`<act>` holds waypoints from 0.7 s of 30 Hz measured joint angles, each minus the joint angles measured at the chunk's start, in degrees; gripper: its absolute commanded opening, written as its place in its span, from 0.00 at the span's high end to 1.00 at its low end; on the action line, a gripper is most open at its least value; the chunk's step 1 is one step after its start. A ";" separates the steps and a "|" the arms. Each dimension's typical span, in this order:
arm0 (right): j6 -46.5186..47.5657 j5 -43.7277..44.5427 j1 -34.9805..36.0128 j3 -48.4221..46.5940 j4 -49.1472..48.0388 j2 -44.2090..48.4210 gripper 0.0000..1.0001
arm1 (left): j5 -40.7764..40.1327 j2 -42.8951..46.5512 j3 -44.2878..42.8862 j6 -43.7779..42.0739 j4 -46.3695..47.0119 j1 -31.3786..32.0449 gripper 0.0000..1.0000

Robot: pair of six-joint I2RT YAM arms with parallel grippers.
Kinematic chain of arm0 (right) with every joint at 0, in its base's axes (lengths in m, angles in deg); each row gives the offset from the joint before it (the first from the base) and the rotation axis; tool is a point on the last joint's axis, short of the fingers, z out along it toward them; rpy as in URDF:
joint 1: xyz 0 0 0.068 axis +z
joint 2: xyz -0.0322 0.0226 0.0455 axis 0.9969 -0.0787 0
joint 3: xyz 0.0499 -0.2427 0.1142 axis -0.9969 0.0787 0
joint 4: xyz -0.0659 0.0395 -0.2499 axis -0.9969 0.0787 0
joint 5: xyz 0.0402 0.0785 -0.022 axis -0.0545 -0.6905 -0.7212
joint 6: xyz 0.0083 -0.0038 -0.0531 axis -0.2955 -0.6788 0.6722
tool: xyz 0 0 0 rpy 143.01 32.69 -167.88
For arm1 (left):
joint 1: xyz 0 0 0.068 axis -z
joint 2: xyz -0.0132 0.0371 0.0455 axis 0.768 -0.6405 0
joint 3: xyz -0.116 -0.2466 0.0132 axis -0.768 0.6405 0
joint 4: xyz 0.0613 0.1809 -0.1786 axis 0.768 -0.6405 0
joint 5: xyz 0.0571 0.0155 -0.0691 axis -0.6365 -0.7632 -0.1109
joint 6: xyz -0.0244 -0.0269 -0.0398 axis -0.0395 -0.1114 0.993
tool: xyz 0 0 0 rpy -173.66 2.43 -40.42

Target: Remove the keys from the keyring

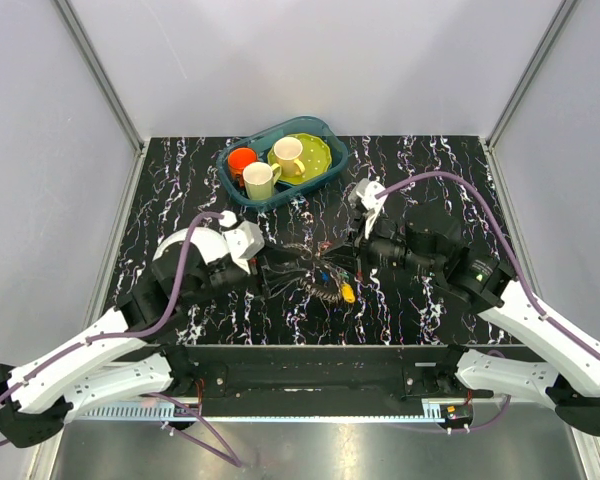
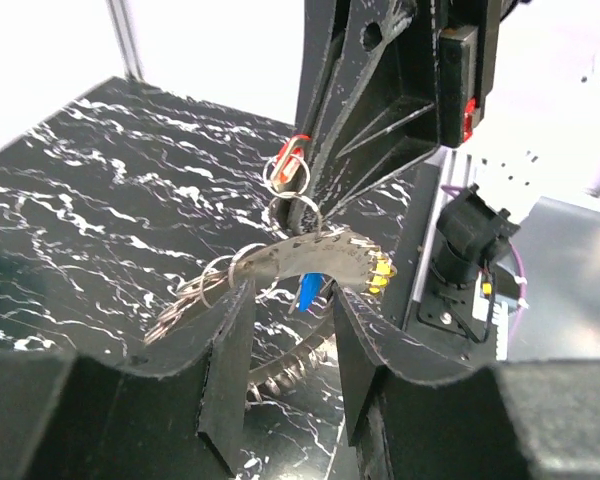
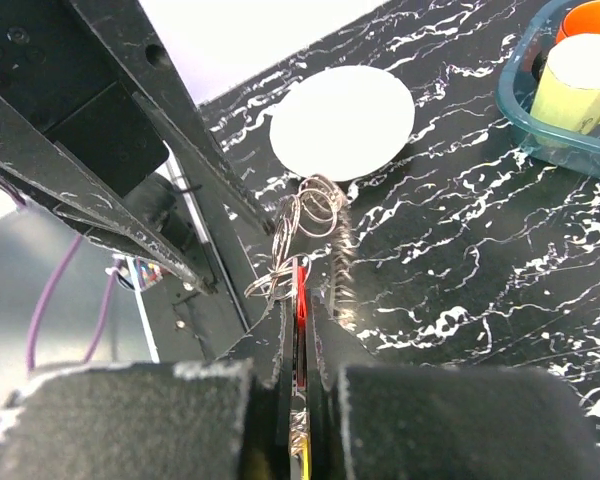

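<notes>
The keyring [image 1: 298, 268] hangs above mid-table, crowded with grey keys like a toothed gear, with blue [image 1: 325, 281] and yellow [image 1: 348, 294] key heads. My left gripper [image 1: 272, 266] is open at its left side; in the left wrist view the ring's toothed arc [image 2: 300, 258] spans just past the spread fingertips [image 2: 230, 340], with the blue key [image 2: 308, 290] hanging between them. My right gripper [image 1: 352, 262] is shut on a red-headed key [image 3: 300, 292] joined to small wire rings [image 3: 315, 212], and holds it raised. That red key also shows in the left wrist view [image 2: 298, 165].
A teal basket [image 1: 238, 188] at the back holds an orange cup [image 1: 242, 158], two cream mugs [image 1: 262, 180] and a green plate [image 1: 318, 160]. A white round disc [image 3: 342, 122] lies on the black marbled table beyond the ring. The metal front rail runs between the arm bases.
</notes>
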 measured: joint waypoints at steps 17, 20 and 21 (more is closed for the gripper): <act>-20.46 2.47 0.00 0.66 -4.17 -0.31 1.00 | -4.50 2.80 1.01 -0.76 3.04 0.00 0.60; -22.03 2.49 0.00 1.79 -5.40 0.02 1.00 | -4.48 2.73 1.27 -0.79 3.21 0.07 0.62; -22.45 2.47 0.00 2.05 -5.75 0.09 1.00 | -4.48 2.58 1.29 -0.85 3.34 0.09 0.62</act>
